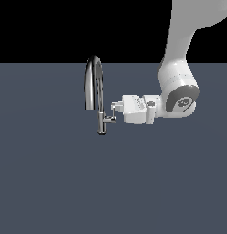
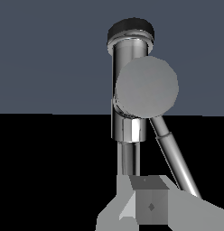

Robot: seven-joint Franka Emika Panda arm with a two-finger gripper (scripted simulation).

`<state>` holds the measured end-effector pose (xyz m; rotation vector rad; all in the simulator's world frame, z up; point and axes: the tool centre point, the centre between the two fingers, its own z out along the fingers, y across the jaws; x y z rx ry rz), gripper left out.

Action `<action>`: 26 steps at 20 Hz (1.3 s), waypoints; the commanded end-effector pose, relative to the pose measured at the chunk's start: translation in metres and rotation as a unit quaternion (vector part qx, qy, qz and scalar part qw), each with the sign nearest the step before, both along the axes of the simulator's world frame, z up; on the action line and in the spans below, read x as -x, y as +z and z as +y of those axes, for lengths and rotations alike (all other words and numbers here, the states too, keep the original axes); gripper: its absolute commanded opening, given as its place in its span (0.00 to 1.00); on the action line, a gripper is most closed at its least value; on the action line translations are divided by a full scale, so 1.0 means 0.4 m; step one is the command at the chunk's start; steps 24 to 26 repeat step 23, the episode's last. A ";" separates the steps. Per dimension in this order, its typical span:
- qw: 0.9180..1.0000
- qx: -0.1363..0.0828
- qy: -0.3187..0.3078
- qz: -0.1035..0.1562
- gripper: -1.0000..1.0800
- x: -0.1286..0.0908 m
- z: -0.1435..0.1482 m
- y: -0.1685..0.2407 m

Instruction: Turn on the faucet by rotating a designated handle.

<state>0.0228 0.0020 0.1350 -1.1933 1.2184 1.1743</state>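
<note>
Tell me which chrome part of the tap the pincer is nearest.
The handle, the small L-shaped lever jutting from the faucet stem; the pincer sits at its upright rod, while the arched spout rises beyond.

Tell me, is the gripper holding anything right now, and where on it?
Cannot tell. The gripper is right up against the handle beside the faucet stem, but neither view shows fingers closed around the lever.

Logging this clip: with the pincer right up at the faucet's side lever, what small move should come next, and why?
Probably a short sideways push on the handle to start rotating it about the stem. The pincer is level with the lever on the faucet, fingertips at its upright rod, and seems to touch it. Whether the fingers are closed cannot be told, so a push seems safer than pulling.
</note>
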 end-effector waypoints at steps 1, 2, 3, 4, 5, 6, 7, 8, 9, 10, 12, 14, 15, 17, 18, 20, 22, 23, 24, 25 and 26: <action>1.000 -0.001 0.001 0.004 0.00 0.028 -0.003 -0.014; 1.000 -0.001 0.001 0.004 0.00 0.037 -0.003 -0.017; 1.000 -0.001 0.001 0.004 0.00 0.046 -0.004 -0.021; 1.000 -0.001 0.001 0.004 0.00 0.056 -0.004 -0.025; 1.000 -0.001 0.001 0.004 0.00 0.066 -0.005 -0.029; 1.000 -0.001 0.001 0.004 0.00 0.075 -0.005 -0.033; 1.000 -0.001 0.001 0.004 0.00 0.085 -0.006 -0.037; 1.000 -0.002 0.001 0.004 0.00 0.095 -0.006 -0.041; 1.000 -0.002 0.001 0.004 0.00 0.105 -0.006 -0.046; 1.000 -0.002 0.001 0.004 0.00 0.115 -0.007 -0.050; 1.000 -0.003 0.006 -0.009 0.00 0.085 0.013 -0.021; 1.000 -0.003 0.005 -0.006 0.00 0.099 0.009 -0.054; 1.000 -0.003 0.004 -0.005 0.00 0.106 0.007 -0.070; 1.000 -0.002 0.003 -0.002 0.00 0.120 0.003 -0.103; 1.000 -0.002 0.003 -0.001 0.00 0.127 0.001 -0.119; 1.000 -0.002 0.002 0.001 0.00 0.140 -0.003 -0.151; 1.000 -0.002 0.001 0.004 0.00 0.153 -0.006 -0.180; 1.000 -0.002 0.001 0.004 0.00 0.153 -0.006 -0.180; 1.000 -0.002 0.001 0.004 0.00 0.153 -0.006 -0.180; 1.000 -0.002 0.001 0.004 0.00 0.153 -0.006 -0.180; 1.000 -0.002 0.001 0.004 0.00 0.153 -0.006 -0.180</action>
